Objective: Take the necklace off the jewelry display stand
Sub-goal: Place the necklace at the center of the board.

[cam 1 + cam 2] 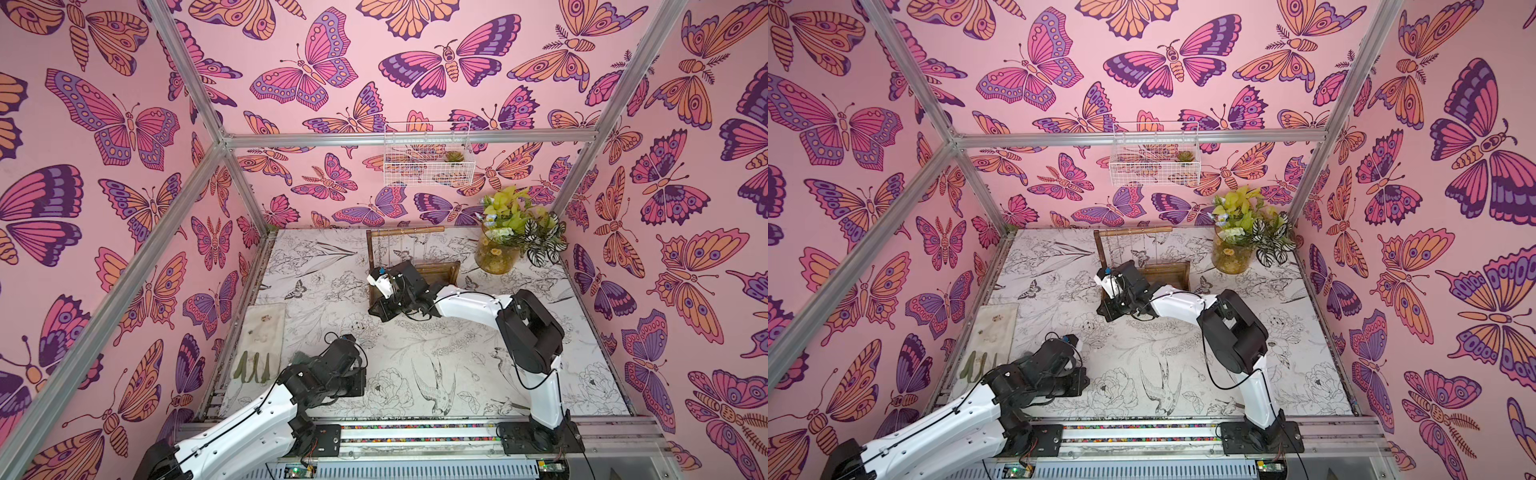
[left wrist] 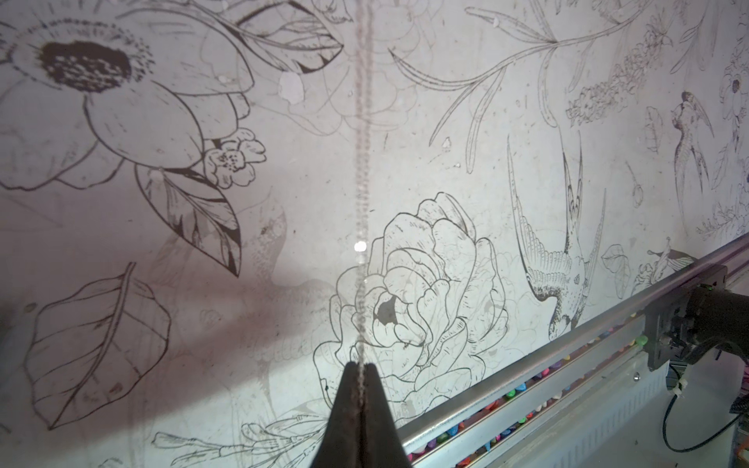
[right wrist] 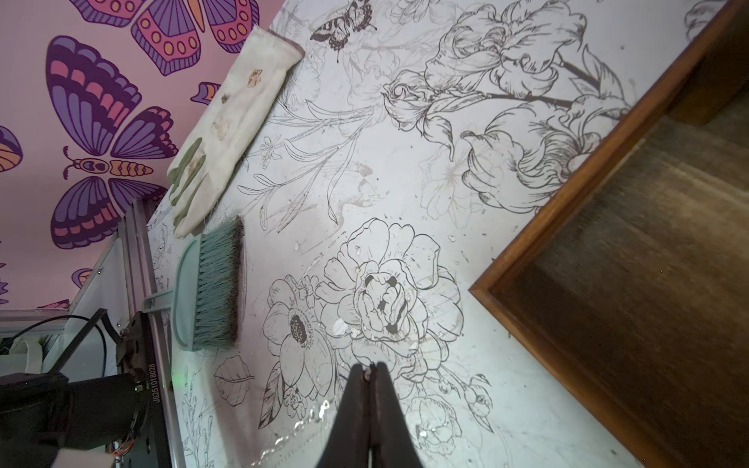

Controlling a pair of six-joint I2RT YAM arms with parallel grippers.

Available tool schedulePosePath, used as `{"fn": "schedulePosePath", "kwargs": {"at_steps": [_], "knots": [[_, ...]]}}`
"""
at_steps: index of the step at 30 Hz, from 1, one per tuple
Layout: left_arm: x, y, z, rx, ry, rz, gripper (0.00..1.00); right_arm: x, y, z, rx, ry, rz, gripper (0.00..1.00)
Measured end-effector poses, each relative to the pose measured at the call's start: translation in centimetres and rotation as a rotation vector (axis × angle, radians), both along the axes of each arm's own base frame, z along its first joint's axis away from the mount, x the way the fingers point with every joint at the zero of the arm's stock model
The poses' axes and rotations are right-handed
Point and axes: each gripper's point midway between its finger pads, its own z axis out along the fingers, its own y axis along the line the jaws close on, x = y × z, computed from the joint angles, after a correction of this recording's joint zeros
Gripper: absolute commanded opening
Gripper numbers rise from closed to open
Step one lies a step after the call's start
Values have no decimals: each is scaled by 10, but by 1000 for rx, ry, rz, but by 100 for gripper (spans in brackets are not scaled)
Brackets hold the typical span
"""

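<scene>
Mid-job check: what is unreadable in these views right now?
- Thin silver chain necklace: left wrist view, far end blurred and cut by the edge.
- Right end effector: right wrist view, pinched speck too small to identify.
- Dark brown wooden jewelry stand: both top views, front hidden by right arm.

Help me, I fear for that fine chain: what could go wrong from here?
The necklace chain is pinched at the tips of the shut left gripper; it could slip out or snag. The right gripper, also shut, sits close to a corner of the jewelry display stand and could knock it.
</scene>
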Motion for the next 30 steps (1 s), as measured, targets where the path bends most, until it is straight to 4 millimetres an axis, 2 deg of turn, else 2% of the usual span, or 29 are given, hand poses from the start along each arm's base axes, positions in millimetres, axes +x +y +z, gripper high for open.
{"fn": "schedulePosePath", "kwargs": {"at_steps": [6, 17, 25, 30], "knots": [[-3, 3, -11, 28, 43, 16, 0, -1, 2, -16, -16, 15, 4, 0], [-3, 2, -30, 84, 106, 15, 0, -3, 3, -32, -35, 33, 7, 0], [-1, 0, -34, 100, 123, 15, 0, -5, 1, -54, -65, 62, 7, 0], [2, -6, -33, 101, 136, 10, 0, -5, 1, -59, -73, 73, 5, 0]]}}
